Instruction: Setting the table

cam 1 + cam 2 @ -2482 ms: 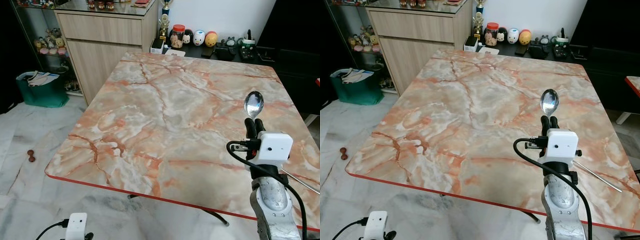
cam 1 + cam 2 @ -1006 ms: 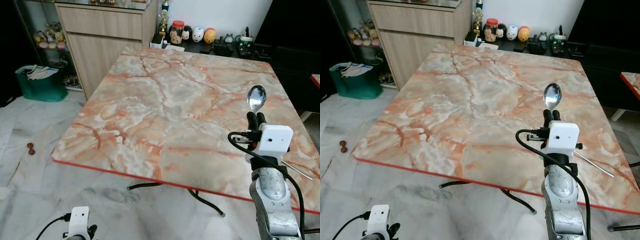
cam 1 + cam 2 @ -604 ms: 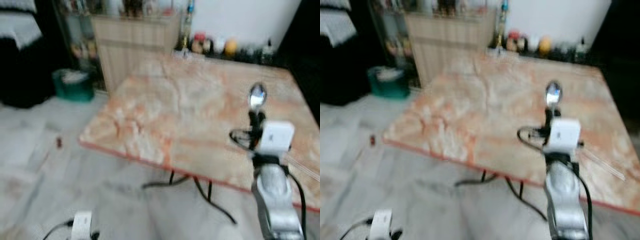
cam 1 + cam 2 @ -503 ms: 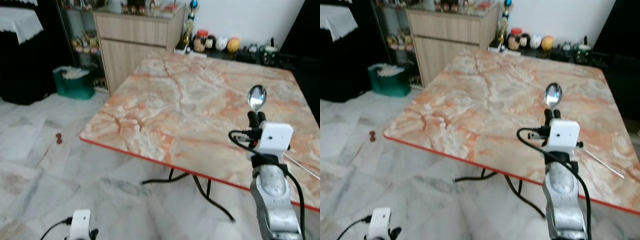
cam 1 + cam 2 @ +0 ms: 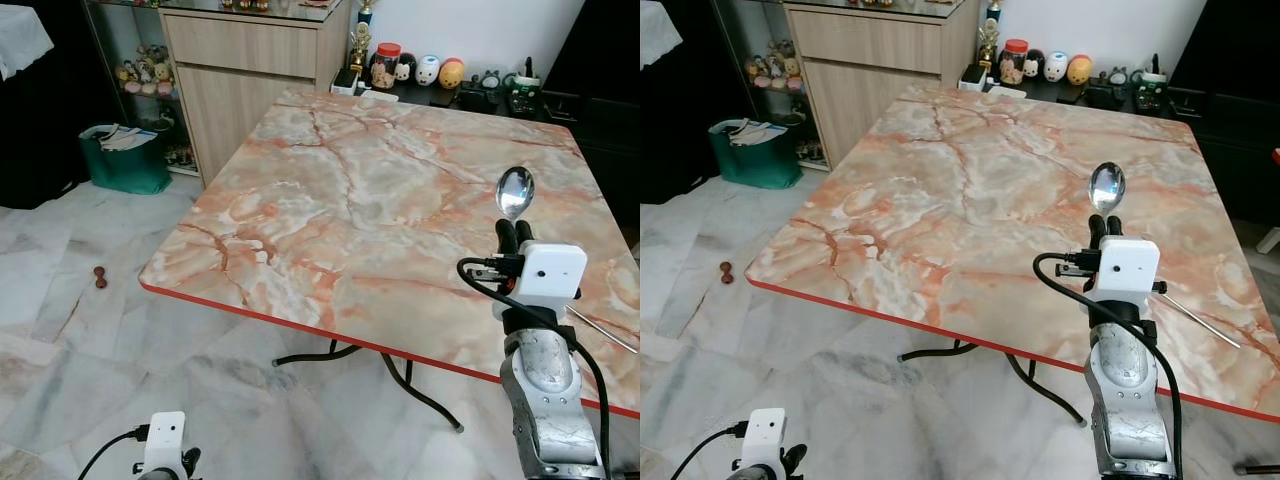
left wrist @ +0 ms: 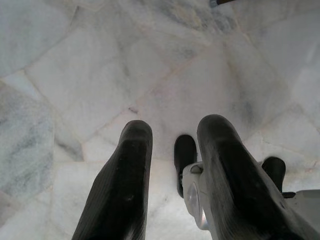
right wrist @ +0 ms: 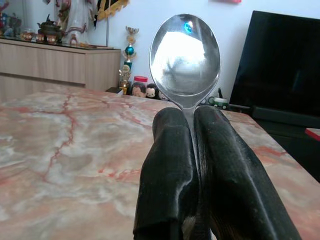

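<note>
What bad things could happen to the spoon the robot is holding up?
1. The right gripper pinches the spoon just below its bowl, so it might slip or tilt when lowered.
2. A thin metal rod lies on the marble table near that arm; the arm could bump it off the near edge.
3. The spoon hangs above the table's right side, so it might land too close to an edge.
</note>
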Available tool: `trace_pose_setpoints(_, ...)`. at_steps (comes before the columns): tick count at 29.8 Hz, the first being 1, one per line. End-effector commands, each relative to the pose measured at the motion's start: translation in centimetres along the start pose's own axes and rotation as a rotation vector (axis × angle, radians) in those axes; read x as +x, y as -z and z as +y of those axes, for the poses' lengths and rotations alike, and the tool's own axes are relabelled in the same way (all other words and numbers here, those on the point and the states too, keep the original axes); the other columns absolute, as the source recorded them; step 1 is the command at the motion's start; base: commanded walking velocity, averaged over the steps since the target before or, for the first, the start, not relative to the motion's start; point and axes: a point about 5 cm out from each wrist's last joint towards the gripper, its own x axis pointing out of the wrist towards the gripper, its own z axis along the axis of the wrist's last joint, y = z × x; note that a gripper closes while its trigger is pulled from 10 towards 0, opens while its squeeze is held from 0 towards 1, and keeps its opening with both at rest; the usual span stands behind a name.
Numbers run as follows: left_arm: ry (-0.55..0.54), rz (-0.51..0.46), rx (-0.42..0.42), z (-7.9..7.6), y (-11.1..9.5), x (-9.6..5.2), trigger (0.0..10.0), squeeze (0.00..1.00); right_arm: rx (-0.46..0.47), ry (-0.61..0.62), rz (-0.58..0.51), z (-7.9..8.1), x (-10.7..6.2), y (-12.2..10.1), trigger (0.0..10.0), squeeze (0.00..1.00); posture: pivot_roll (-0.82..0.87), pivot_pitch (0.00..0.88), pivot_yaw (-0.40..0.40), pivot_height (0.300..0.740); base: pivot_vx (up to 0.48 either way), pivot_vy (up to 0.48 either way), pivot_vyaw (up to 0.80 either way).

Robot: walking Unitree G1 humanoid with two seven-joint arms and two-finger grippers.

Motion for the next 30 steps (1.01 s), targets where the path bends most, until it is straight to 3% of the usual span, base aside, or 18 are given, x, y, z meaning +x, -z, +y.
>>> trace_pose_setpoints(1, 0.01, -0.002, 0.017, -0.38, -0.01, 0.03, 10.0, 0.0, -0.001, 0.014, -0.01, -0.2, 0.34, -0.27, 10.0, 0.0, 0.06, 0.0, -0.063, 0.74, 0.0, -0.255, 0.0)
trace_pose_setpoints(8, 0.023, -0.004, 0.025, -0.8, 0.02, 0.05, 10.0, 0.0, 0.014, 0.027, 0.001, -0.44, 0.42, -0.21, 10.0, 0.0, 0.06, 0.0, -0.064, 0.74, 0.0, -0.268, 0.0)
trace_pose_setpoints(16, 0.027, -0.005, 0.041, -0.86, 0.07, 0.03, 10.0, 0.0, 0.032, 0.026, 0.012, -0.05, 0.42, -0.08, 10.0, 0.0, 0.06, 0.0, -0.065, 0.74, 0.0, -0.282, -0.69)
trace_pose_setpoints(30, 0.042, 0.0, 0.065, -1.11, 0.3, 0.0, 10.0, 0.0, 0.028, 0.012, 0.012, 0.43, 0.53, -0.09, 10.0, 0.0, 0.06, 0.0, -0.061, 0.74, 0.0, -0.283, 0.0)
